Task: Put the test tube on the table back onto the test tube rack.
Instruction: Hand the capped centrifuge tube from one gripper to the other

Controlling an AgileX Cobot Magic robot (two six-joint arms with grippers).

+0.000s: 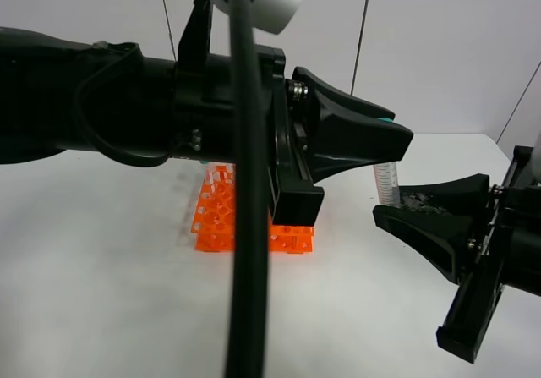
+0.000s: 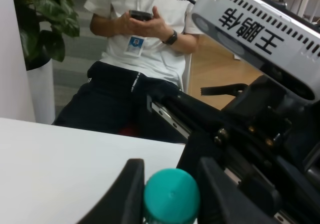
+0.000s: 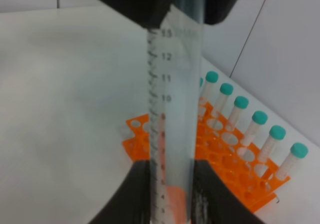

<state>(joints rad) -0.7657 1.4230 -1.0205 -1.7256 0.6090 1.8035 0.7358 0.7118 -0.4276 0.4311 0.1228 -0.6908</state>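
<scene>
The slim clear plastic test tube [image 3: 172, 108] with a teal-green screw cap [image 2: 171, 196] hangs upright in the air above the wide white table [image 1: 101, 293], to the right of the bright orange plastic test tube rack [image 1: 215, 221] and clear of it. The black left gripper [image 1: 397, 124] reaches across the middle and is pinched on the cap end, while the black right gripper [image 3: 170, 189] has its two fingers pressed against either side of the tube's lower, graduated part. A row of matching teal-capped tubes [image 3: 260, 126] stands along one edge of the rack.
</scene>
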